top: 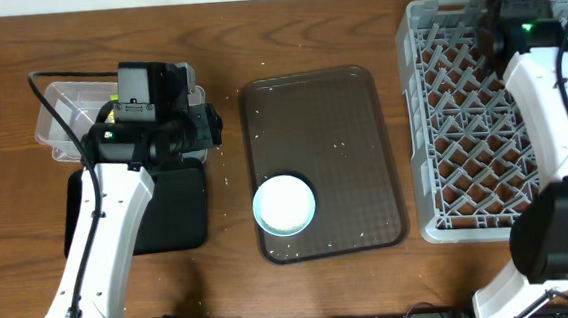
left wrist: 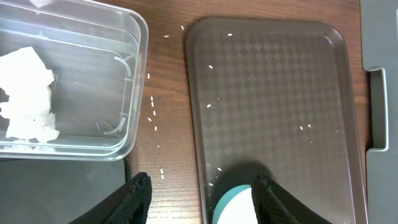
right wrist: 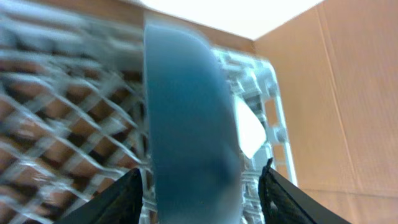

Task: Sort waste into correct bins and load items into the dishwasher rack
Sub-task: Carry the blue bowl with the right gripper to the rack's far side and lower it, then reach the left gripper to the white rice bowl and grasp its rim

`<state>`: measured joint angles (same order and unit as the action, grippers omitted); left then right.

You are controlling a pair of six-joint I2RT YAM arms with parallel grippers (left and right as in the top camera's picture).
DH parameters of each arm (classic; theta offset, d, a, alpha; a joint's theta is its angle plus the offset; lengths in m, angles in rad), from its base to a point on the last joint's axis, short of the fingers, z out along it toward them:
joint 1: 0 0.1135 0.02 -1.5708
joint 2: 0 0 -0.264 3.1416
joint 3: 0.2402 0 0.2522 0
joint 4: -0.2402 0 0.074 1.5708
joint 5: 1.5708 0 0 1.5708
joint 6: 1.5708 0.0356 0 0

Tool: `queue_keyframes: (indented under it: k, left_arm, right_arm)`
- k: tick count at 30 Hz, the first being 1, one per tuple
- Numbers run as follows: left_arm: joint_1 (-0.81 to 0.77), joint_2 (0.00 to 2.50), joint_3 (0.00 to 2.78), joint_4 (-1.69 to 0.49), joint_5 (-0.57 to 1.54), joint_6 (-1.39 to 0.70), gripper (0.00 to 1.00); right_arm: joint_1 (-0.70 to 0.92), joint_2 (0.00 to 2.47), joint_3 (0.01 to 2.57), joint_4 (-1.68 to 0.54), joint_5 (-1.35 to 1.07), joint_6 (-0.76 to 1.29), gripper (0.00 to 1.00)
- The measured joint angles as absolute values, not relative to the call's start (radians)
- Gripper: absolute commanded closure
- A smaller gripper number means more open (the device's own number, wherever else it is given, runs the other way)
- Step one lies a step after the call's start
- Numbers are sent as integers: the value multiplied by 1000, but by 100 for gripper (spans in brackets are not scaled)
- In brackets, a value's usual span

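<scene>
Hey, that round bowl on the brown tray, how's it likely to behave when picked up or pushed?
The bowl looks rigid and smooth-rimmed, so it likely keeps its shape but may slip in a pinch. It sits flat and upright on the brown tray, so a push probably slides it rather than tipping it.

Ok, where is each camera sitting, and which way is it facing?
Overhead: above the table, looking straight down at brown tray, rack, left arm and right arm.
Left wrist: looks down on clear tub and brown tray; left fingers at bottom edge.
Right wrist: over the rack, facing dark-blue dish; right fingers flank it.
Shared: overhead and left wrist both show the mint-green bowl.
</scene>
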<state>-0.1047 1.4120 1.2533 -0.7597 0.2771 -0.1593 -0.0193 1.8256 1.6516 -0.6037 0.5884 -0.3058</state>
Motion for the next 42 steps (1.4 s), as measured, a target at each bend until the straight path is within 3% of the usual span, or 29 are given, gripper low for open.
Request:
queue_keyframes:
  k: [8,33,42]
  left_arm:
    - [-105,1412,1253,-760,277,-159,45]
    - [-105,1412,1253,-760,277,-159,46]
    - [-105,1412,1253,-760,277,-159,46]
  right_arm:
    - [11,1704,1652,-616,366,-266,39]
    - [18,1708,1652,-711,-119,-218,41]
    - [149,1708,1616,-817,-304,-214,37]
